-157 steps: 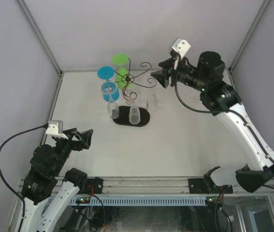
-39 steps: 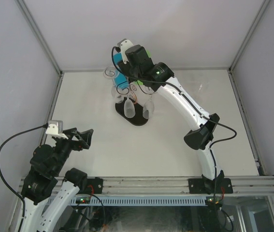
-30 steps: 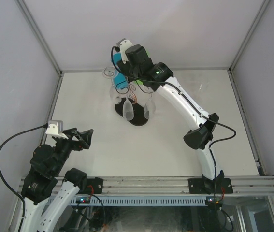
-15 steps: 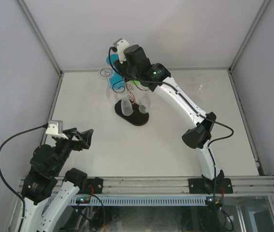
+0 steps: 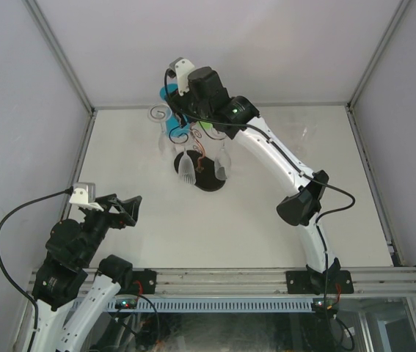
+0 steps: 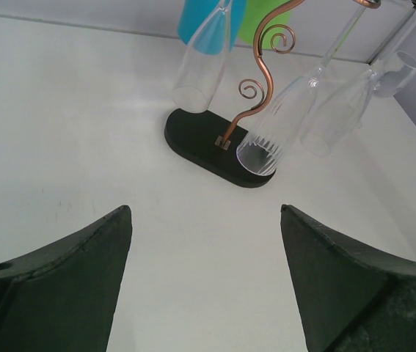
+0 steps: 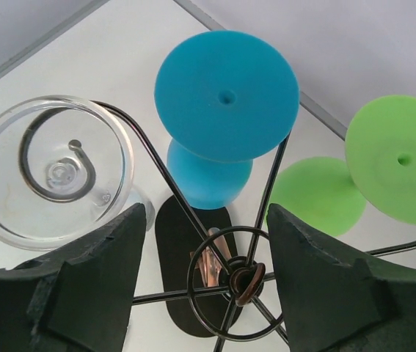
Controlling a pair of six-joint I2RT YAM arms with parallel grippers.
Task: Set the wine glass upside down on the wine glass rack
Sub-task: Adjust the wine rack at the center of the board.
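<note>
The wine glass rack (image 5: pixel 206 180) stands at the far middle of the table on its black oval base (image 6: pixel 206 139), with a coppery stem (image 6: pixel 257 88). Wine glasses hang upside down on its arms: clear ones (image 5: pixel 185 167), a blue one (image 7: pixel 226 95) and a green one (image 7: pixel 398 158). A clear glass's foot (image 7: pixel 50 172) rests on a scroll arm. My right gripper (image 7: pixel 206 213) is open just above the rack, its fingers either side of the wire hub (image 7: pixel 241 279), holding nothing. My left gripper (image 6: pixel 204 242) is open and empty near the front left (image 5: pixel 123 209).
Grey walls close the table on the left, back and right. A metal rail (image 5: pixel 230 280) runs along the near edge. The right arm (image 5: pixel 281 158) stretches over the table from its base to the rack.
Earlier the right arm was off to the rack's right; it swung over the rack top. In the last second the wrist has shifted slightly left, and the hanging glasses have swung.
</note>
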